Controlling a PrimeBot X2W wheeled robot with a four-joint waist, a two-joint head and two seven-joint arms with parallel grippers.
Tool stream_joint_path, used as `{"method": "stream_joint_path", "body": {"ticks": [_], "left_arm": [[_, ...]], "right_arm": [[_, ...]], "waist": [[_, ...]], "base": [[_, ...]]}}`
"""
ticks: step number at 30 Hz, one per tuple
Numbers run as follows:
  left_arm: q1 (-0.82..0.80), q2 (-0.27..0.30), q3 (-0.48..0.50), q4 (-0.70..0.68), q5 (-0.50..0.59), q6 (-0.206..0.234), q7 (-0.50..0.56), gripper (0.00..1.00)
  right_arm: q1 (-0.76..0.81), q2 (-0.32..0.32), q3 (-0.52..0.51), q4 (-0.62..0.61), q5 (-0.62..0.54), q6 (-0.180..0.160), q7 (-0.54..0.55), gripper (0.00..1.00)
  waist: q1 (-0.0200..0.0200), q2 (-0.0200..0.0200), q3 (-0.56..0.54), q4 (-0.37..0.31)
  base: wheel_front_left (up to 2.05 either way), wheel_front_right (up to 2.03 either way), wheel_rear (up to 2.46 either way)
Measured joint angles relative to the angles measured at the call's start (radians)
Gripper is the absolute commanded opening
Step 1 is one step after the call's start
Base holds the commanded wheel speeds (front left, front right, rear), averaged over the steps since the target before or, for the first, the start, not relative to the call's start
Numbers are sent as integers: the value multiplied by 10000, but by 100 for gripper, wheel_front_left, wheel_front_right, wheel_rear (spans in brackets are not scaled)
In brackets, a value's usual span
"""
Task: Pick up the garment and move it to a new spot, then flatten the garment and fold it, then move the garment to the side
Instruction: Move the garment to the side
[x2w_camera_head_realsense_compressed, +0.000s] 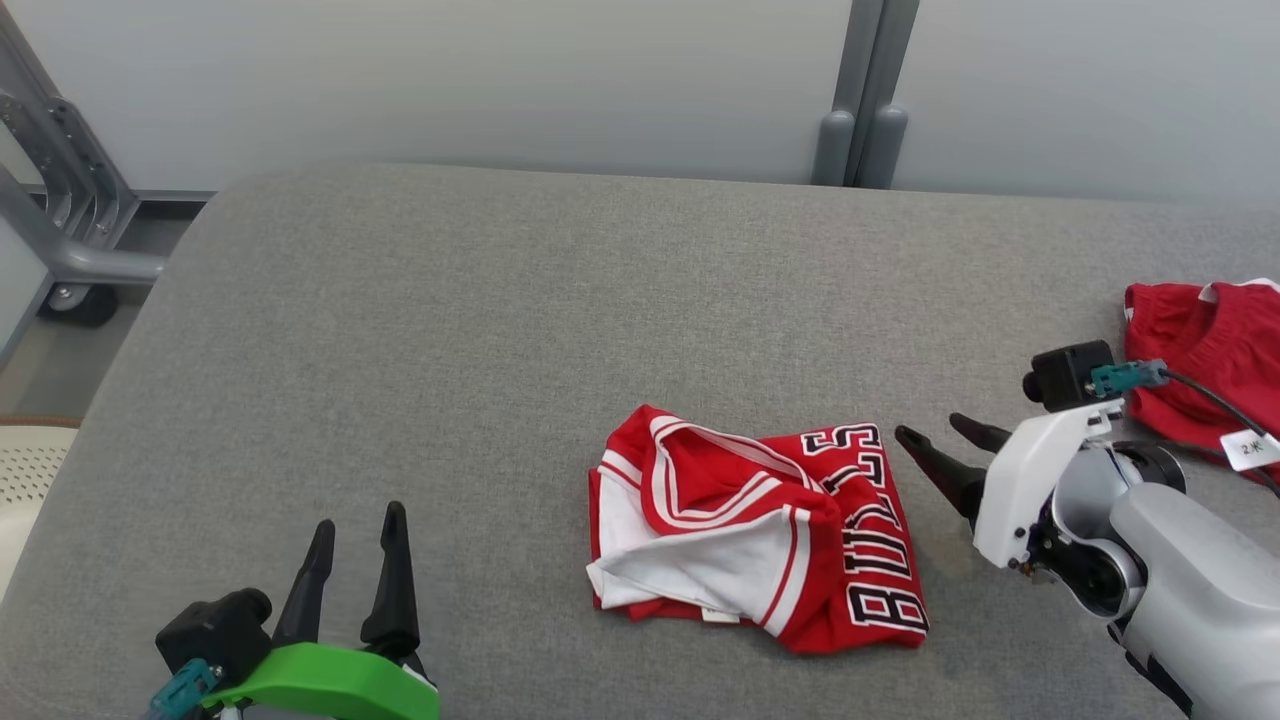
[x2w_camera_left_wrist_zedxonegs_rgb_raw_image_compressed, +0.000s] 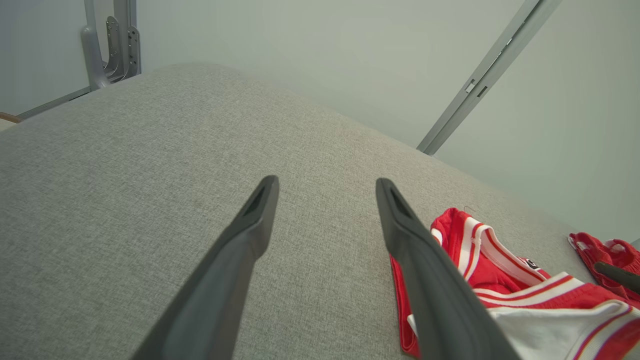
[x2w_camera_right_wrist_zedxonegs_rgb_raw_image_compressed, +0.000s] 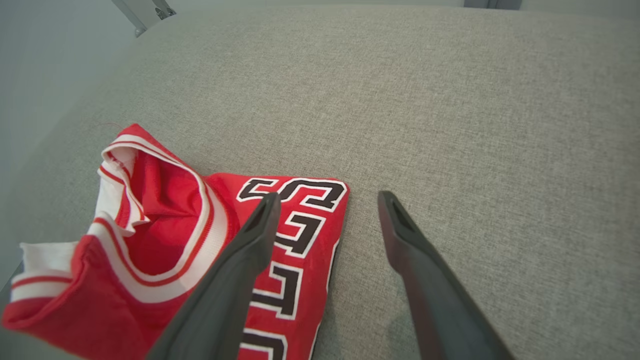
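Left gripper (x2w_camera_head_realsense_compressed: 358, 516) 9 o'clock, jaws spread; right gripper (x2w_camera_head_realsense_compressed: 930, 426) jaws spread, 3 o'clock of garment (x2w_camera_head_realsense_compressed: 760, 520) lettered "BULLS".

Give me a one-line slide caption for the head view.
Loosely folded red jersey on the grey surface, open right gripper beside it, open left gripper apart, second red garment at right.

garment (x2w_camera_head_realsense_compressed: 760, 530): red; white bands edged with thin red stripes; plain white inner cloth; black block letters outlined in white
surface (x2w_camera_head_realsense_compressed: 450, 330): mid grey, finely flecked weave
second garment (x2w_camera_head_realsense_compressed: 1210, 340): red, with a sliver of white trim at its top edge
left gripper (x2w_camera_head_realsense_compressed: 359, 517): black fingers (x2w_camera_head_realsense_compressed: 392, 580), bright green mount, teal plug
right gripper (x2w_camera_head_realsense_compressed: 932, 427): black fingers, white mount, silver-grey forearm, teal plug
wall (x2w_camera_head_realsense_compressed: 500, 80): pale grey-blue, unpatterned
frame (x2w_camera_head_realsense_compressed: 60, 200): grey metal
tag (x2w_camera_head_realsense_compressed: 1250, 447): white with dark print
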Motion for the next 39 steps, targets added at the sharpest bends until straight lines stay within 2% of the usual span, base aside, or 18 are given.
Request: {"method": "stream_joint_path", "body": {"ticks": [3, 9, 26, 27, 28, 30, 31, 39], "left_arm": [[0, 0, -92, -23, 4, 0, 48, 100], [-15, 0, -293, -52, 75, 0, 132, 100], [-40, -2, -259, 0, 236, 0, 226, 100], [-40, -2, -255, 0, 236, 0, 226, 100], [-40, -2, -242, 0, 236, 0, 226, 100], [-40, -2, -213, 0, 236, 0, 226, 100], [-40, -2, -205, 0, 236, 0, 228, 100], [-39, -4, -123, 4, 236, 0, 230, 100]], "right_arm": [[471, -81, -232, 234, 462, 12, -190, 100], [890, 180, -314, 395, 928, 107, -403, 100], [1382, 750, -192, 723, 1896, 309, -244, 100], [1382, 756, -176, 729, 1896, 318, -245, 76], [1381, 763, -169, 729, 1896, 318, -247, 45], [1375, 775, -138, 731, 1881, 320, -318, 21], [1365, 784, -123, 736, 1839, 330, -407, 0], [846, 725, -184, 667, 1494, 376, -1041, 0]], "waist": [[0, 0, 194, -83], [0, 0, 443, -87], [0, 0, 541, 388], [0, 0, 536, 391], [0, 0, 531, 390], [0, 0, 526, 382], [0, 0, 526, 373], [0, 0, 547, 250]], "base": [[0, 0, 0], [0, 0, 0], [0, 0, 0], [0, 0, 0], [0, 0, 0], [0, 0, 0], [0, 0, 0], [0, 0, 0]]}}
